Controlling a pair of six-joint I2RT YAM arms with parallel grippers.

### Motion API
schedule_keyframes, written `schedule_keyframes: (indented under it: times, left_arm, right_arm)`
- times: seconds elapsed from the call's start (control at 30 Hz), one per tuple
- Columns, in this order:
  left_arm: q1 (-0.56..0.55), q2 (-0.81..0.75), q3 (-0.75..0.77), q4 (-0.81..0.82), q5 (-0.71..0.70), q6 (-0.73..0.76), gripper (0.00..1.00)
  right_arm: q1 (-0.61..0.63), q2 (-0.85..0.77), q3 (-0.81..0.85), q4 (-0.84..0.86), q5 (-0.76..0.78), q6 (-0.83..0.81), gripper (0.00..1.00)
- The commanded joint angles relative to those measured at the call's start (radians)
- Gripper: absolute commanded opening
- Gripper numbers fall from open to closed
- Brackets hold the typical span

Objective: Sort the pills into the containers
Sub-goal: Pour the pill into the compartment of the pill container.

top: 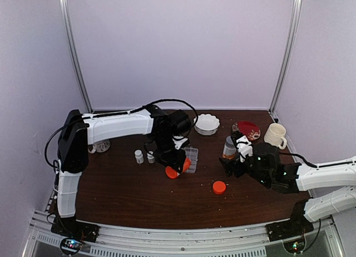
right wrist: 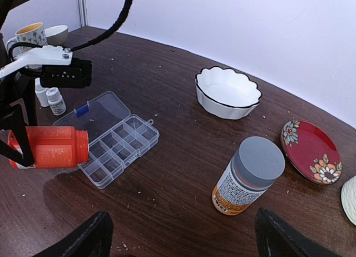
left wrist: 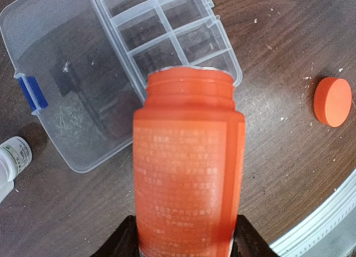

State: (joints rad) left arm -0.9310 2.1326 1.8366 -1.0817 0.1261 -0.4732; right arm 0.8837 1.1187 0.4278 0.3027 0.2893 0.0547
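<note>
Since the open mouth of the orange bottle hangs at the edge of the organizer box mid-table, the left gripper clamps it tipped, I think for pouring pills, none visible yet, while the right gripper stands open, empty.

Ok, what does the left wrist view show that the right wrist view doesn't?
Only the left wrist view shows the loose orange cap. Only the right wrist view shows the white bowl, the red plate and the grey-capped bottle. Both show the uncapped orange bottle, the clear organizer box with its lid open, and a small white bottle.
</note>
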Motion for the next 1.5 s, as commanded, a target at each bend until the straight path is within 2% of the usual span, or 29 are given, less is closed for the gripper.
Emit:
schedule_keyframes:
  times: [0.0,0.07,0.17,0.37,0.47,0.6,0.7,0.77,0.83,0.97,1.1,1.2,1.33,1.47]
  left_arm:
    - [0.002,-0.024,0.009,-0.003,-0.061,-0.015,0.00]
    - [0.002,-0.002,0.049,-0.054,-0.073,-0.009,0.00]
    - [-0.001,-0.008,0.048,-0.042,-0.022,0.003,0.00]
    - [-0.001,-0.014,0.014,-0.029,-0.073,-0.003,0.00]
    - [-0.007,0.010,0.061,-0.077,-0.046,0.001,0.00]
    - [-0.017,-0.018,0.045,-0.040,-0.070,0.008,0.00]
    - [-0.013,0.002,0.089,-0.105,-0.060,0.004,0.00]
    - [-0.023,-0.027,0.071,-0.067,-0.068,-0.001,0.00]
    - [-0.018,-0.047,-0.012,0.011,-0.059,-0.011,0.00]
    - [-0.021,-0.003,0.050,-0.065,-0.046,-0.014,0.00]
    - [-0.023,-0.018,0.018,-0.016,-0.056,-0.011,0.00]
    - [-0.021,0.009,0.083,-0.086,-0.050,-0.009,0.00]
    - [-0.022,-0.022,0.028,-0.014,-0.066,-0.003,0.00]
    - [-0.022,0.038,0.110,-0.122,-0.068,0.002,0.00]
  right_arm:
    - [-0.005,0.007,0.028,-0.002,0.022,-0.004,0.91]
    - [-0.005,0.006,0.026,-0.003,0.022,-0.004,0.92]
    - [-0.005,0.007,0.026,-0.002,0.021,-0.004,0.91]
    - [-0.005,0.010,0.029,-0.004,0.022,-0.005,0.92]
    - [-0.005,0.014,0.030,0.000,0.022,-0.006,0.92]
    - [-0.005,0.023,0.038,-0.006,0.022,-0.007,0.91]
    - [-0.005,0.023,0.036,-0.006,0.024,-0.008,0.92]
    - [-0.005,0.022,0.034,-0.005,0.024,-0.007,0.91]
    - [-0.005,0.020,0.035,-0.003,0.024,-0.007,0.92]
    - [-0.005,0.027,0.038,-0.003,0.020,-0.008,0.91]
    - [-0.005,0.027,0.039,-0.003,0.017,-0.007,0.91]
    - [-0.005,0.027,0.039,-0.006,0.020,-0.008,0.91]
    - [-0.005,0.023,0.036,-0.004,0.021,-0.009,0.91]
    - [-0.005,0.024,0.037,-0.005,0.022,-0.008,0.91]
